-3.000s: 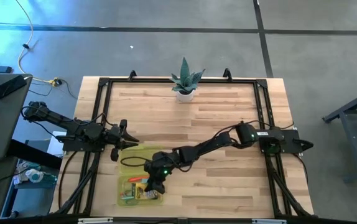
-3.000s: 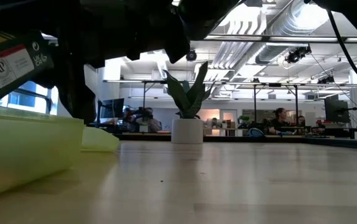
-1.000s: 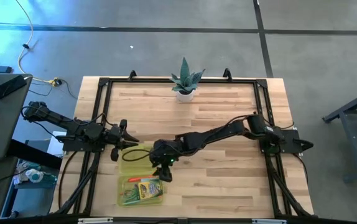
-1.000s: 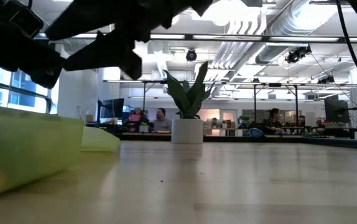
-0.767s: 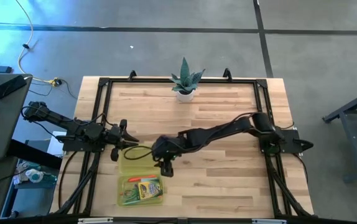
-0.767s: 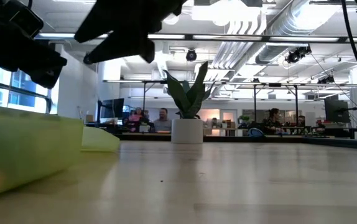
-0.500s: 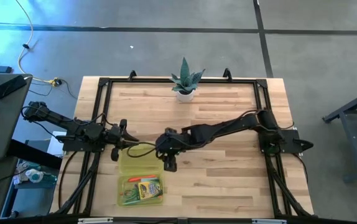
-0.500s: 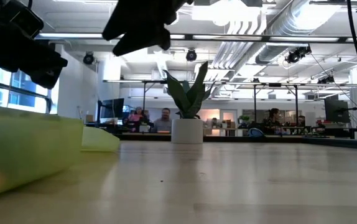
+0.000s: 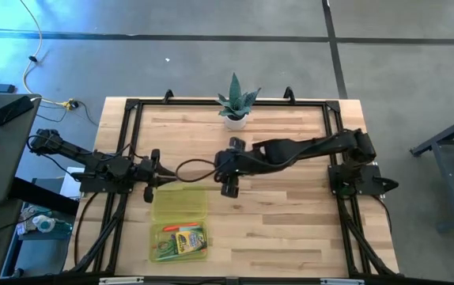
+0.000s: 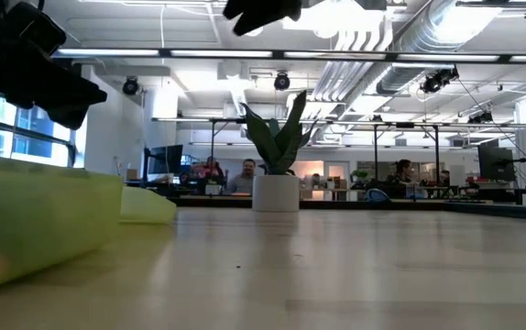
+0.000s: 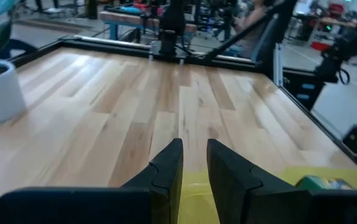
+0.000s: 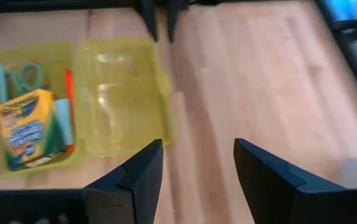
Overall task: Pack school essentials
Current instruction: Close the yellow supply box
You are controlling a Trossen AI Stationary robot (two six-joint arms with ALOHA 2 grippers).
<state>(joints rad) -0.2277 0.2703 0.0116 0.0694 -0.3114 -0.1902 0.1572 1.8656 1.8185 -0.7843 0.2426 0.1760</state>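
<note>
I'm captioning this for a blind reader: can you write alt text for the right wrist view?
An open yellow-green plastic case lies on the wooden table, its empty lid half beside a half packed with a crayon box, green-handled scissors and a red-orange marker. The right gripper hangs open and empty in the foreground.

Crayon box [image 12: 32,127] print blurred, seemingly unreadable.
</note>
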